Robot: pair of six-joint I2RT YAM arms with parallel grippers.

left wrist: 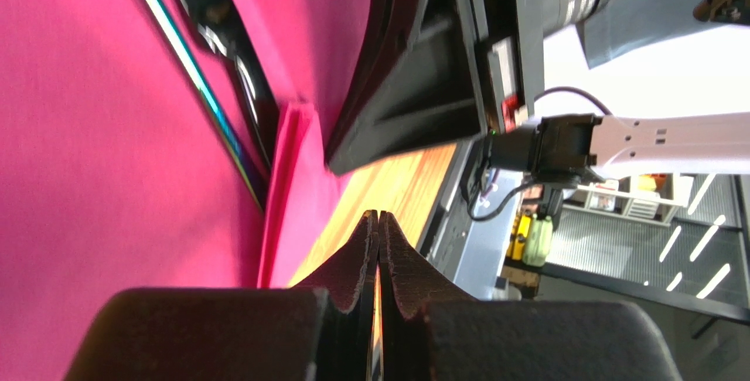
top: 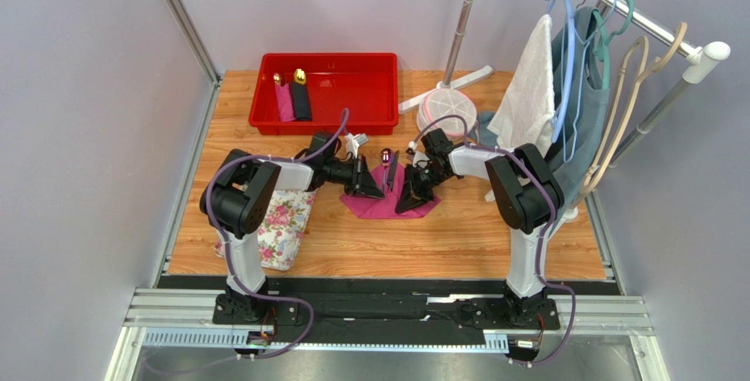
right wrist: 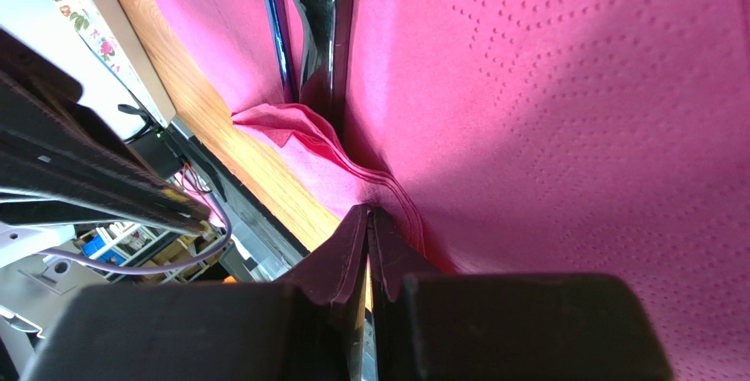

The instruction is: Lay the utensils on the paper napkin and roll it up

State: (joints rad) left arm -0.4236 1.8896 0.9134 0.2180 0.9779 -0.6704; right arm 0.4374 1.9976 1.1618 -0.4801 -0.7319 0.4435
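Utensils [top: 391,170] lay on the paper napkin [top: 383,207] mid-worktop (rolling looked barely begun); your right gripper [right wrist: 368,216] pinched its edge, left gripper [left wrist: 378,218] pressed together.

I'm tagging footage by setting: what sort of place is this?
Likely a robotics lab test cell: grey panel walls, two arms bolted beside a wooden table, staged props like a red bin and clothes rack.

Two cutlery rolls [top: 301,100], one red bin [top: 322,124], one pink napkin [top: 388,202]
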